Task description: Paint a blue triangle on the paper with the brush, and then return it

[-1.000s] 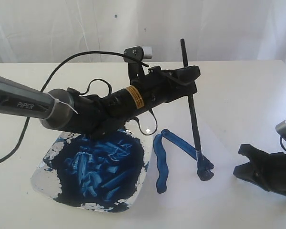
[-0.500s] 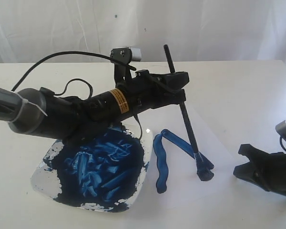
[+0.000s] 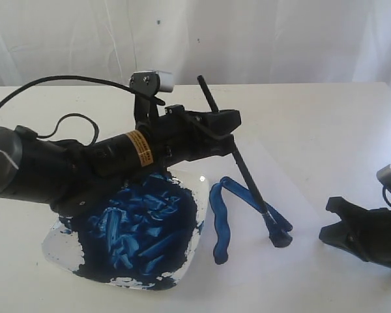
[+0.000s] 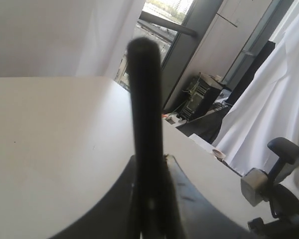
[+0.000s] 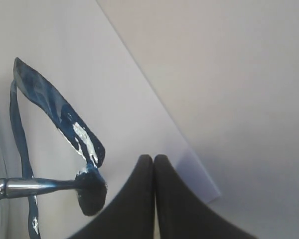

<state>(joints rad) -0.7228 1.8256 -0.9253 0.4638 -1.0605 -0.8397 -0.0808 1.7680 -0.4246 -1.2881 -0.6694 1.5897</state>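
My left gripper (image 3: 225,128) is shut on the black handle of the brush (image 3: 245,173), which leans with its top toward the left. Its blue bristle tip (image 5: 89,191) rests on a dark blob of paint on the paper (image 3: 254,267). Two thick blue strokes (image 3: 219,222) of the triangle meet at a corner near the dish and one runs to that blob. In the left wrist view the handle (image 4: 144,124) stands between the jaws of the left gripper (image 4: 152,167). My right gripper (image 3: 330,220) lies shut and empty beside the paper's corner (image 5: 209,193).
A square white dish (image 3: 55,238) smeared with dark blue paint sits under the left arm, touching the paper's left side. The left arm's cable loops above the table. White curtains hang behind the table.
The left arm has drawn back to the left and the brush has tilted further over, with its tip staying near the blob. The right gripper has not moved.
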